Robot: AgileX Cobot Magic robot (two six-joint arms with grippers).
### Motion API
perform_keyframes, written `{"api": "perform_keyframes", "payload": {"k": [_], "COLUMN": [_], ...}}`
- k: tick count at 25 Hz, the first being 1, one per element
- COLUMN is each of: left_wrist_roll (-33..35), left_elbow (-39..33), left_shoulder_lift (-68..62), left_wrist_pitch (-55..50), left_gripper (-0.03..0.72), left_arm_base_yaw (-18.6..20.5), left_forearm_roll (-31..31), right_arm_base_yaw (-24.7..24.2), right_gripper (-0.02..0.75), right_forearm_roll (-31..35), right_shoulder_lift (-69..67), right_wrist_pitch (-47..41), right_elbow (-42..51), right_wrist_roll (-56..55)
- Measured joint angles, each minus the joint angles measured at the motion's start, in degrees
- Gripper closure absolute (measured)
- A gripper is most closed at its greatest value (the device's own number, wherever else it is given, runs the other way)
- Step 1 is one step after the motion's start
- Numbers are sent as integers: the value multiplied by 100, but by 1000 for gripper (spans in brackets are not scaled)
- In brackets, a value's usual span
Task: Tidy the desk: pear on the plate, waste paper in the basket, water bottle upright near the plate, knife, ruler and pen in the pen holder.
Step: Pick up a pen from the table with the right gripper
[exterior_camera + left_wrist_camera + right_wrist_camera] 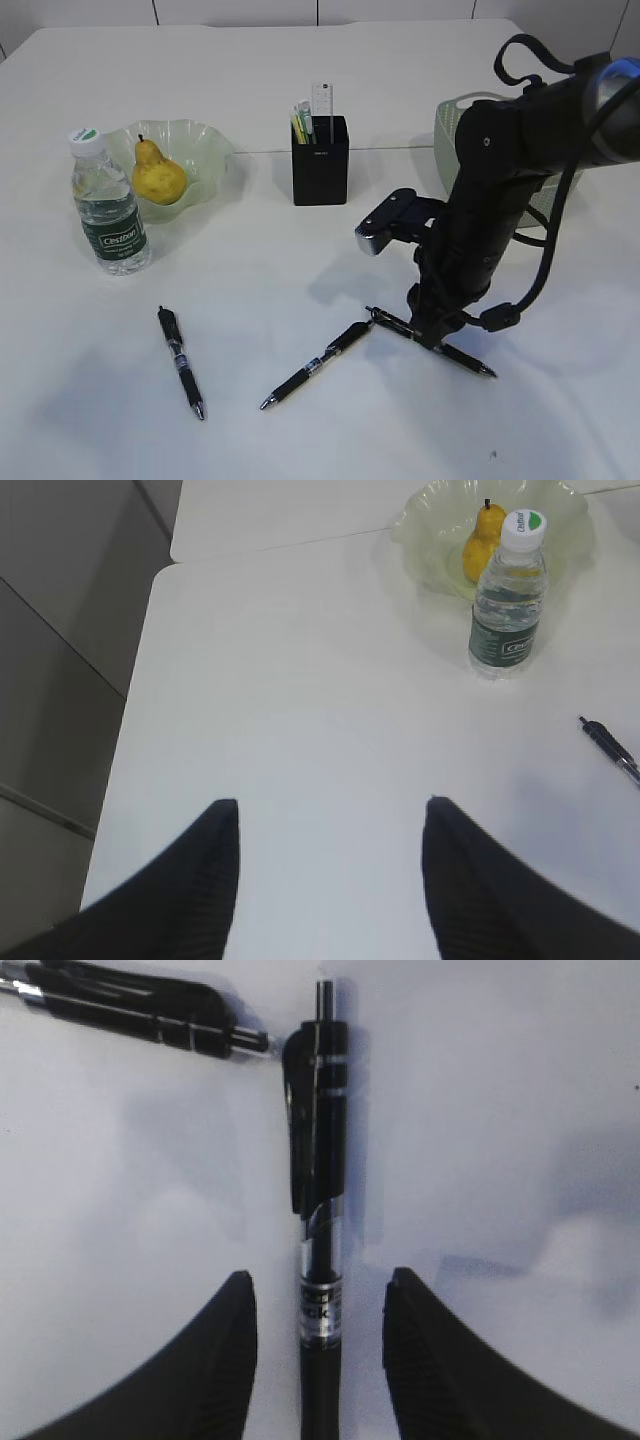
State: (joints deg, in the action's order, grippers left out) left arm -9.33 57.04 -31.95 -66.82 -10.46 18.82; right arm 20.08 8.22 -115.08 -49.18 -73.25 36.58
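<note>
We find the right gripper (318, 1360) down at the worktop (300, 440), toward the near right corner, fingers apart and straddling the right pen (320, 1200); nothing is clamped yet. That pen lies flat on the worktop, its clip end touching or just beside the clicker end of the middle pen (318, 366). A third pen (181, 361) lies well apart, toward the near left corner.

Handling notes: we judge the pen light, stiff, smooth plastic, round in section, so it can roll or pivot if pinched off-centre. The fingers sit over the barrel just below the clip, near mid-length; a squeeze there should lift it level. Risk: nudging the neighbouring pen on the way up.

The left gripper (330, 825) hovers over the left edge of the worktop, fingers apart, holding nothing.

Pear (158, 176) sits on the plate (205, 135), water bottle (109, 205) upright beside it, pen holder (320, 160) mid-worktop with items already inside
</note>
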Motion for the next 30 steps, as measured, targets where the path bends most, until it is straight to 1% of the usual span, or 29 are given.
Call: {"api": "perform_keyframes", "payload": {"k": [17,21,30], "left_wrist_roll": [0,0,0], "left_elbow": [0,0,0], "left_shoulder_lift": [0,0,0], "left_wrist_pitch": [0,0,0], "left_gripper": [277,277,277], "left_arm_base_yaw": [0,0,0], "left_forearm_roll": [11,21,33], "right_arm_base_yaw": [0,0,0], "right_gripper": [402,403,403], "right_forearm_roll": [43,199,199], "right_shoulder_lift": [-104,-171,-291], "right_wrist_pitch": [66,48,48], "right_elbow": [0,0,-22], "right_wrist_roll": [-12,-24,-34]}}
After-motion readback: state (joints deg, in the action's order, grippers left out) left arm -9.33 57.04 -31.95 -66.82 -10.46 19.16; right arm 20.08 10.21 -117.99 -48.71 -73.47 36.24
